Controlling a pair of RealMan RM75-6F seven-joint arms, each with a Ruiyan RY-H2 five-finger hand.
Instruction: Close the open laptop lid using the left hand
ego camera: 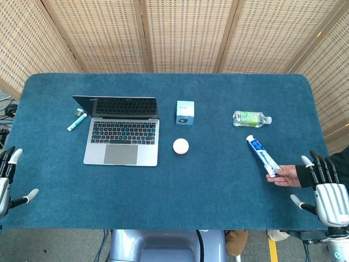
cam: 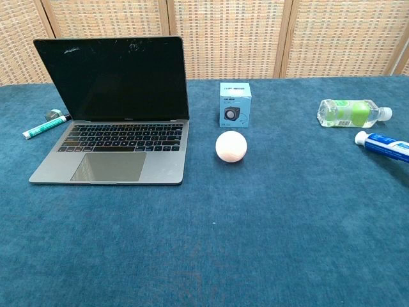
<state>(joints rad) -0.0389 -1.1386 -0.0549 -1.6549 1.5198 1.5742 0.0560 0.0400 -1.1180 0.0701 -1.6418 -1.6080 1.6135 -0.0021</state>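
Note:
The silver laptop lies open at the table's left, its dark screen standing upright behind the keyboard. My left hand hangs off the table's front left corner, fingers spread and holding nothing, well short of the laptop. At the front right edge my right hand is also spread and empty. Neither hand appears in the chest view.
A green-white marker lies left of the laptop. A small blue box and a pinkish ball sit to its right. Further right lie a plastic bottle and a toothpaste tube, with a person's hand at the tube's near end.

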